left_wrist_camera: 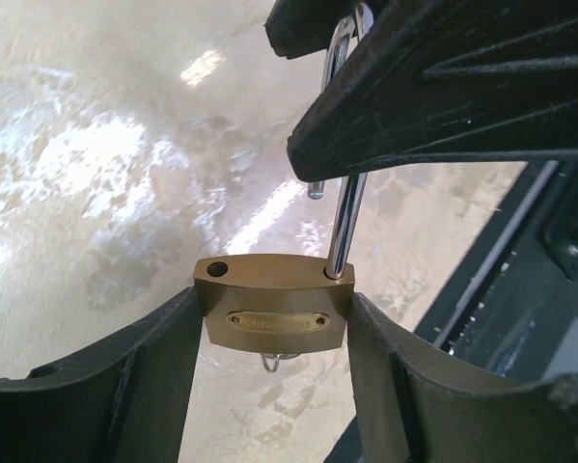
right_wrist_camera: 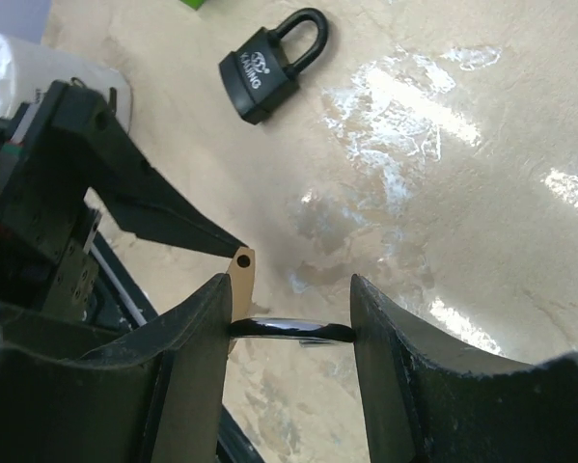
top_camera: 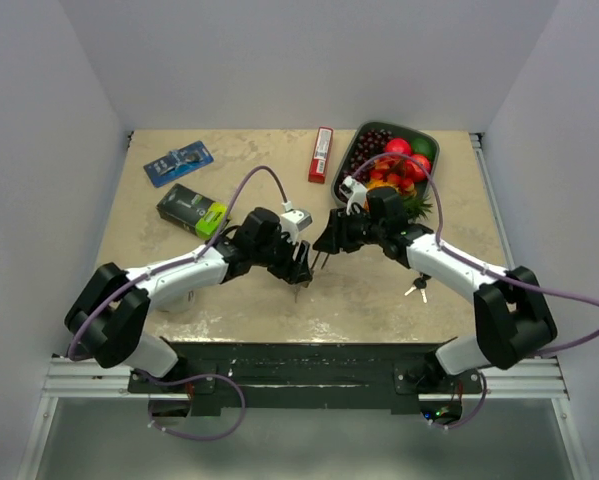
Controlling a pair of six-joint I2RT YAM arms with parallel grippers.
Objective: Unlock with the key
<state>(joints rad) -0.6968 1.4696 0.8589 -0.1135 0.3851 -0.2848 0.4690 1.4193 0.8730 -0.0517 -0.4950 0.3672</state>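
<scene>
the unlocking looks done or nearly so: the brass padlock [left_wrist_camera: 274, 313] is clamped by its body between the fingers of the left gripper [top_camera: 298, 266], over the near middle of the table [right_wrist_camera: 443, 193]. its shackle [right_wrist_camera: 293, 331] has 1 leg lifted out of its hole, and the right gripper [right_wrist_camera: 290, 307] is closed across it. a bit of metal ring under the body may be the key, i cannot tell, and the writing on the brass plate and the white lettering on the black padlock [right_wrist_camera: 269, 53] lying apart are too small to read surely.

Overhead, two wrist close-ups on padlock [left_wrist_camera: 274, 313]
</scene>
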